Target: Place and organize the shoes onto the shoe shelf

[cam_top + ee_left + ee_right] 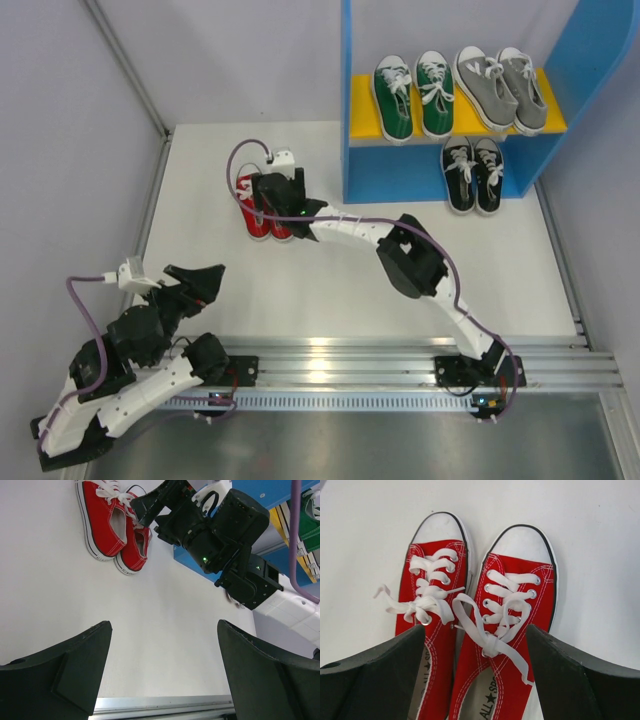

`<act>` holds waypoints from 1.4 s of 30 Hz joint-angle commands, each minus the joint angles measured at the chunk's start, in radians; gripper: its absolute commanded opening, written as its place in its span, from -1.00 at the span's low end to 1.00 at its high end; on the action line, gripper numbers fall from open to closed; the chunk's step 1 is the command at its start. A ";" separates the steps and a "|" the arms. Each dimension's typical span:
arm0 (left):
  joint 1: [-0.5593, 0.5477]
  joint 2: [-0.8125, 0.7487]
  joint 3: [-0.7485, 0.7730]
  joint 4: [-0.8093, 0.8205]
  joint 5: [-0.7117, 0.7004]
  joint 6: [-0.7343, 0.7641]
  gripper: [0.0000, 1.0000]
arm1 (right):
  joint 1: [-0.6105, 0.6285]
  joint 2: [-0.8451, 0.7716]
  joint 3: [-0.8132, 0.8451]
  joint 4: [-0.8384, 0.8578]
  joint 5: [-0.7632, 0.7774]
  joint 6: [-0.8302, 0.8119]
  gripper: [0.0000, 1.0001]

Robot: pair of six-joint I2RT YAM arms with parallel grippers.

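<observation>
The red pair [262, 222] stands side by side on the tabletop [300, 300], toward its far edge and near the left blue wall of the shoe shelf [346, 100], not yet on it. The right gripper [475, 629] hangs over the laced middle of this pair with its jaws spread wide, one finger over each shoe; whether they touch the canvas cannot be told. On the yellow upper board [365, 100] sit the green pair [413, 95] at the left and the grey pair [500, 90] at the right. The black pair [473, 175] stands on the lower level beneath the grey one. The left gripper [164, 624] is released and holds nothing, above bare tabletop near the near left corner
</observation>
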 commanded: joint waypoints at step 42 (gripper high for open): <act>-0.001 -0.013 0.032 -0.013 -0.016 -0.011 0.83 | -0.061 -0.046 -0.159 0.007 -0.048 0.020 0.62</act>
